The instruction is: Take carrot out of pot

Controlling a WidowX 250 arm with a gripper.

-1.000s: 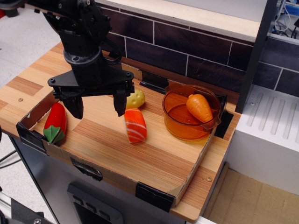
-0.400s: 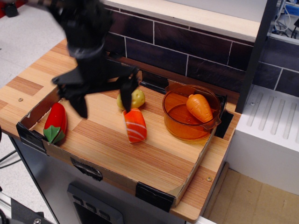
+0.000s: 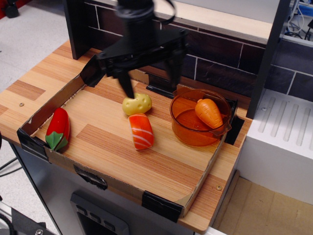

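The orange toy carrot [image 3: 209,112] lies inside the translucent orange pot [image 3: 182,128] at the right of the tray, its tip pointing toward the front right. My black gripper [image 3: 150,81] hangs open and empty above the back of the tray, up and left of the pot. One finger [image 3: 126,84] is over the yellow potato, the other finger [image 3: 173,72] is near the pot's back left rim. It touches neither the carrot nor the pot.
A yellow potato [image 3: 136,104], a salmon sushi piece [image 3: 141,131] and a red pepper [image 3: 57,128] lie on the wooden tray [image 3: 112,156]. Low cardboard walls edge the tray. A dark tiled wall [image 3: 215,54] stands behind, a white appliance [image 3: 283,137] at right.
The gripper has swung from the left of the tray, by the pepper, up and to the right toward the pot. The toys and the pot have not moved.
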